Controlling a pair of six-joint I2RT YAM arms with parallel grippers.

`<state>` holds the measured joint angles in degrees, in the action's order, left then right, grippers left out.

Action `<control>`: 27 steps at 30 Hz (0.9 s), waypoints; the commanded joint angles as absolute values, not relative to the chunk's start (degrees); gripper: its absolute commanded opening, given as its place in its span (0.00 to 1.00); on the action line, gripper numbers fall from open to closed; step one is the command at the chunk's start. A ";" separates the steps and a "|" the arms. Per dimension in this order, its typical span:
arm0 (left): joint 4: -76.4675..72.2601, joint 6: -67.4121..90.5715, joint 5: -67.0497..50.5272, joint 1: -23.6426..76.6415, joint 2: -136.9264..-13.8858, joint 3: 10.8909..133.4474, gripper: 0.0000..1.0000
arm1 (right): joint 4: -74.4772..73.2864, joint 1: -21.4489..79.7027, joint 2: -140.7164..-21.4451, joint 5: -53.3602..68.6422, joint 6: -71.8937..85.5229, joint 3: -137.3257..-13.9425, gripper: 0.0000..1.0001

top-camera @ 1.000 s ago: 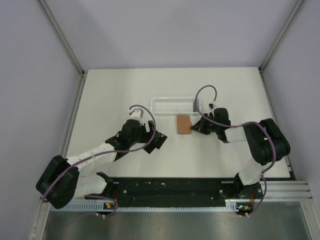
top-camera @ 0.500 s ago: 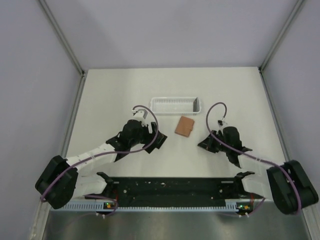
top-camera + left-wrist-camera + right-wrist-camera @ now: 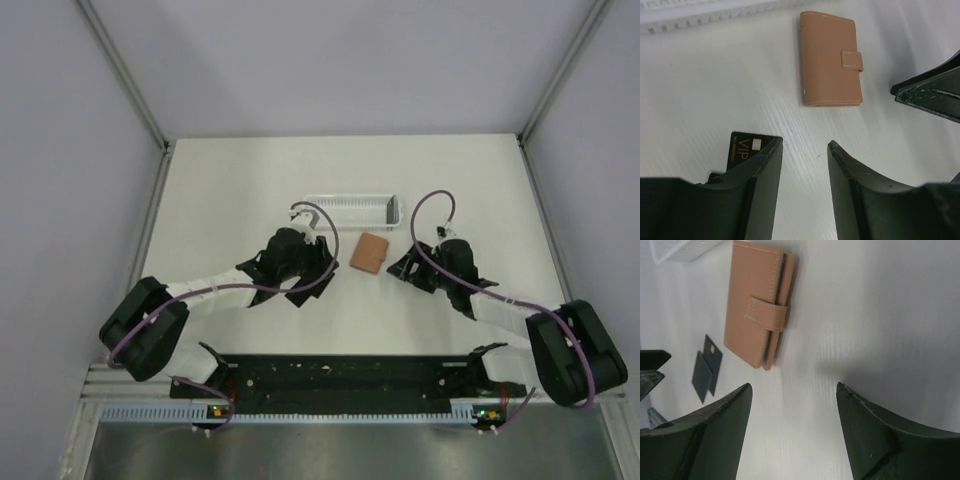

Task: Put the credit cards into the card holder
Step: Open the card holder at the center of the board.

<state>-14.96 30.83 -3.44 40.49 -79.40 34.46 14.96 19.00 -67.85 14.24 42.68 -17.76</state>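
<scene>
The card holder (image 3: 370,253) lies shut on the white table between both grippers, its strap fastened; it is tan-brown in the left wrist view (image 3: 831,59) and the right wrist view (image 3: 757,302). Two black credit cards (image 3: 707,367) lie flat and overlapping just left of it. In the left wrist view one card (image 3: 744,147), marked VIP, pokes out from under my left finger. My left gripper (image 3: 805,144) is open and holds nothing, a short way before the holder. My right gripper (image 3: 793,387) is open wide over bare table on the holder's other side.
A white slatted tray (image 3: 350,210) stands just behind the card holder. My right gripper's fingers (image 3: 935,92) reach into the left wrist view on the right. Grey walls enclose the table (image 3: 230,180).
My right arm pulled back from the holder, then swung in beside it, and its gripper opened. My left arm moved right toward the holder and its jaws narrowed. The holder shifted slightly.
</scene>
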 commanded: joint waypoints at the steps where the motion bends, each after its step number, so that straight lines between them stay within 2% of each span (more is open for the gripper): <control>1: -21.00 26.46 -5.27 40.61 -84.62 40.86 0.44 | 26.35 19.51 -76.53 15.64 45.96 -21.00 0.70; 11: -21.18 26.01 -7.38 40.61 -98.51 49.91 0.41 | 32.87 19.42 -86.48 16.17 49.39 -23.29 0.68; 14: -18.47 27.33 -6.68 40.60 -101.85 52.90 0.41 | 32.96 19.42 -88.24 16.17 49.75 -23.73 0.64; 18: -16.88 28.30 -5.72 40.43 -104.15 54.93 0.42 | 33.40 19.51 -90.35 16.79 49.83 -24.34 0.58; 27: -15.64 28.30 -7.91 40.08 -108.28 58.53 0.43 | 36.73 19.51 -95.62 18.45 50.97 -25.66 0.56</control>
